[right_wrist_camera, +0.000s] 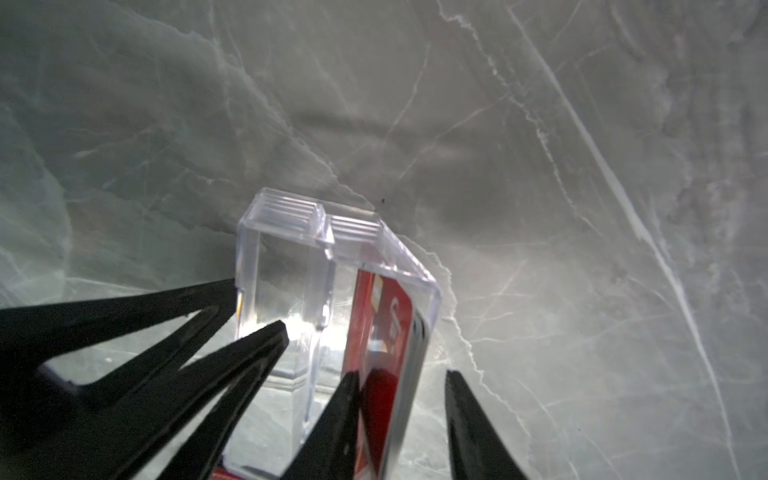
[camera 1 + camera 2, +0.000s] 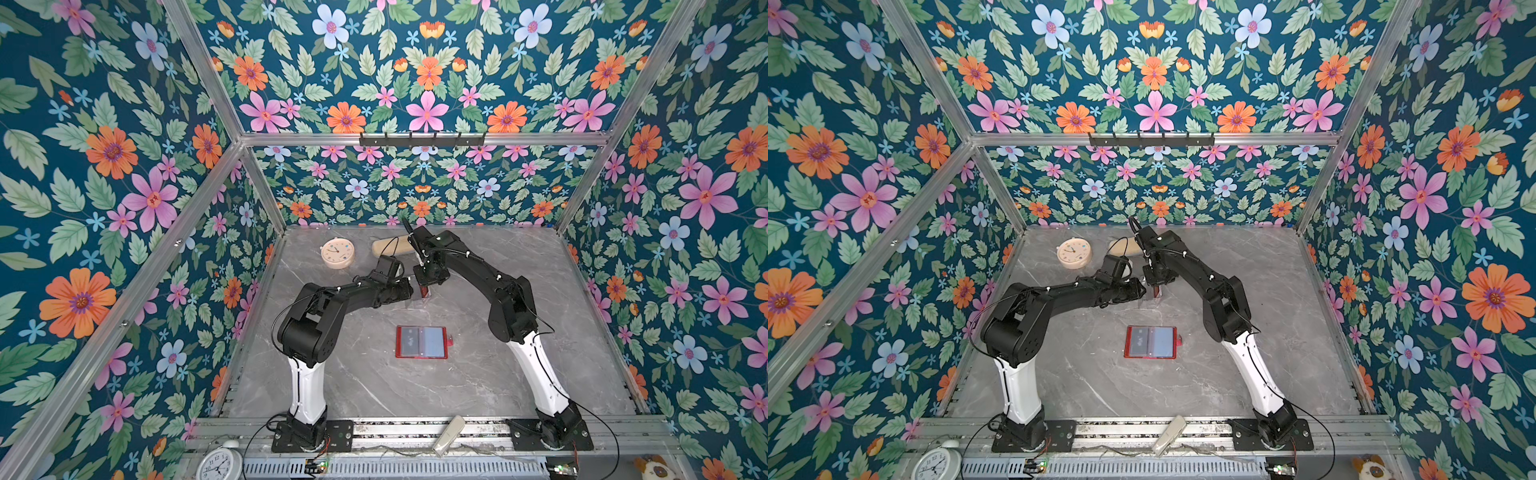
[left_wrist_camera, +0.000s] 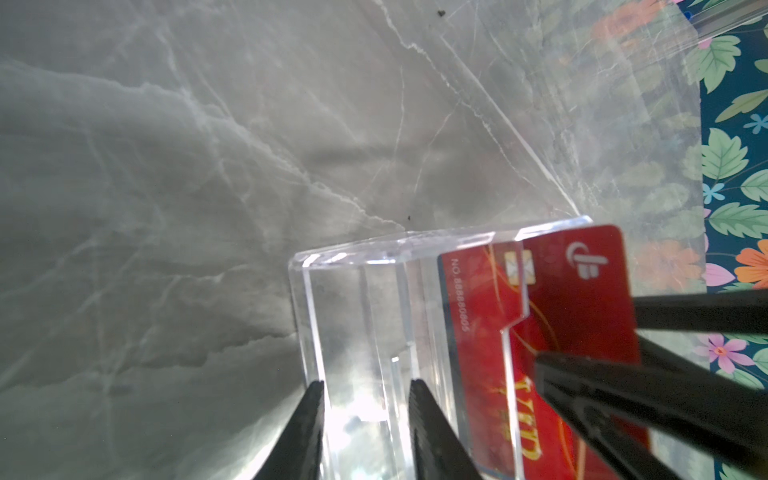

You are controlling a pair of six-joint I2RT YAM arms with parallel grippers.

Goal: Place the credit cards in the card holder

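Closest to the lens, the left gripper point(image 3: 368, 384) clamps one compartment of a clear plastic card holder point(image 3: 353, 291), its black jaws pressed against the walls on either side. The holder stands on the grey marbled surface point(image 3: 166, 166), toward the far middle between the two arms in both top views. A red card point(image 3: 582, 299) with gold lettering and a white emblem stands in the neighbouring slot, showing above the notched front wall. The right gripper point(image 1: 403, 374) hangs over it, jaws spread to either side of the card, one close against its face and the other standing clear. Nearer the arm bases, a red wallet point(image 2: 421, 341) lies open and flat, well apart from the holder. A round cream clock point(image 2: 337, 252) sits toward the far left of the surface.
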